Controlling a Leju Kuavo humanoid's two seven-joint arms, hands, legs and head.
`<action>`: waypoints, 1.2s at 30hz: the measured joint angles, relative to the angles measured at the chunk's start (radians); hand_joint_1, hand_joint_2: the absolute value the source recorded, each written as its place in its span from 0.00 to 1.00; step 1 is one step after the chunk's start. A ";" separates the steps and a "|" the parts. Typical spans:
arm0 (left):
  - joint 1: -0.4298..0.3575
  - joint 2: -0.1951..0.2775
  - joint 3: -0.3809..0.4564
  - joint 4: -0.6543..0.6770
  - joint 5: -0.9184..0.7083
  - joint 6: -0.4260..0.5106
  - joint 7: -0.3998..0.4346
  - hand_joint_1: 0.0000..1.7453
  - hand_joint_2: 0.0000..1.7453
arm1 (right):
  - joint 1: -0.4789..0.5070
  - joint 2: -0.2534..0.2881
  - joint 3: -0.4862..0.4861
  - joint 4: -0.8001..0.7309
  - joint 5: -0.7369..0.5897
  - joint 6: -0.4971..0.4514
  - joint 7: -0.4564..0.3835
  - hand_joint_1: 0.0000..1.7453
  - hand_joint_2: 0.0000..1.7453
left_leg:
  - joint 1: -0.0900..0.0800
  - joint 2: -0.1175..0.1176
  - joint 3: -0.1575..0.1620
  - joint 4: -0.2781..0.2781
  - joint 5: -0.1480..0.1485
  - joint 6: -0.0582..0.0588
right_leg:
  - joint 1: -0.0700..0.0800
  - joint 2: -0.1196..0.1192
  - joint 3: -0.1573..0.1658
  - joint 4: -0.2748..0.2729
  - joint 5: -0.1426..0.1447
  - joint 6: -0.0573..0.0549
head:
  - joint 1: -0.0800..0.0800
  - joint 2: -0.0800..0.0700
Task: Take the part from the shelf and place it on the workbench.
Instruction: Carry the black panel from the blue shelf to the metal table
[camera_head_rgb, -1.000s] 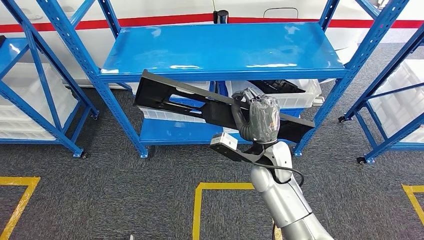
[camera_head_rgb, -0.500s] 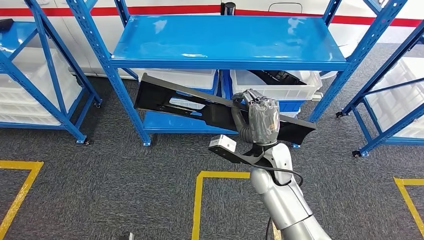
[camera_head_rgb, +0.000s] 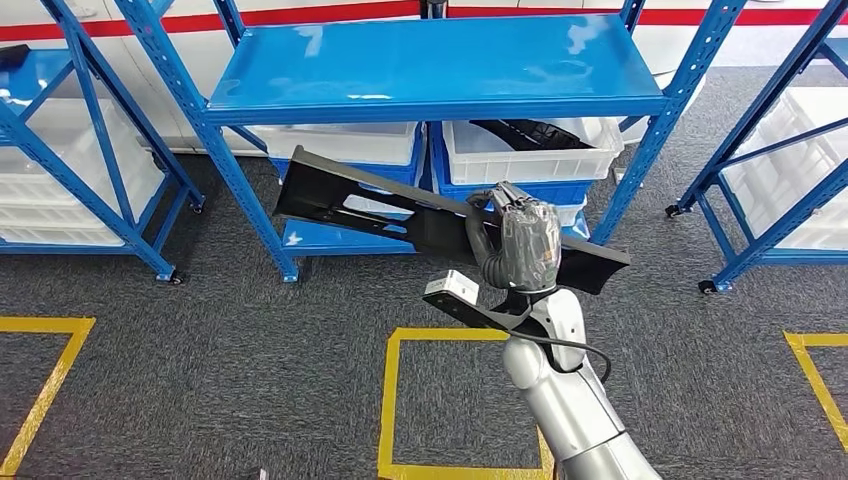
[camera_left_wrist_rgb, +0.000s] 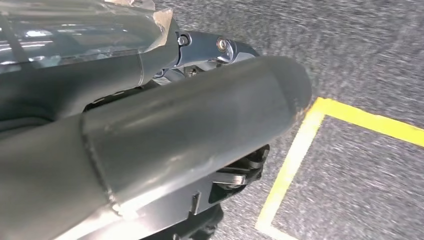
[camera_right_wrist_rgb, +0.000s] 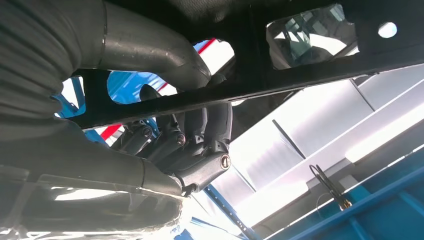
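The part (camera_head_rgb: 350, 195) is a long, flat black plastic piece with cut-out openings. My right hand (camera_head_rgb: 520, 240) grips it near its middle and holds it in the air in front of the blue shelf (camera_head_rgb: 430, 70), tilted down to the right. In the right wrist view the dark fingers (camera_right_wrist_rgb: 200, 135) wrap round a bar of the part (camera_right_wrist_rgb: 310, 55). My left hand (camera_left_wrist_rgb: 150, 140) hangs over the grey carpet with its thumb stretched out and nothing in it.
White bins (camera_head_rgb: 560, 160) stand on the shelf's lower level, one with another black part (camera_head_rgb: 530, 132) in it. More blue racks stand at the left (camera_head_rgb: 90, 130) and right (camera_head_rgb: 780, 150). A yellow tape square (camera_head_rgb: 388, 400) marks the carpet below my arm.
The whole picture has shifted: the shelf sits higher and farther off and more of the yellow square shows, so the camera has moved. The part stays in my right hand.
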 joint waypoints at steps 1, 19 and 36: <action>0.002 0.000 0.000 0.000 0.001 0.000 0.000 0.00 0.00 | 0.000 0.000 0.000 0.003 -0.003 -0.001 -0.003 1.00 1.00 | -0.001 0.000 0.027 -0.023 0.017 0.006 | 0.004 0.000 -0.007 0.000 0.006 0.000 | 0.000 0.000; 0.011 -0.013 0.004 0.000 0.001 -0.017 0.010 0.00 0.00 | 0.003 0.013 0.000 0.031 0.018 -0.024 -0.009 1.00 1.00 | -0.001 0.010 0.107 -0.305 0.172 0.039 | -0.018 -0.004 0.032 0.068 -0.058 0.096 | 0.005 0.000; 0.002 -0.011 0.004 0.000 -0.013 -0.033 0.013 0.00 0.00 | 0.044 0.007 -0.006 -0.016 0.061 -0.025 0.027 1.00 1.00 | -0.001 -0.007 0.219 -0.272 0.053 0.012 | -0.005 -0.003 -0.033 0.005 0.034 0.033 | -0.002 0.000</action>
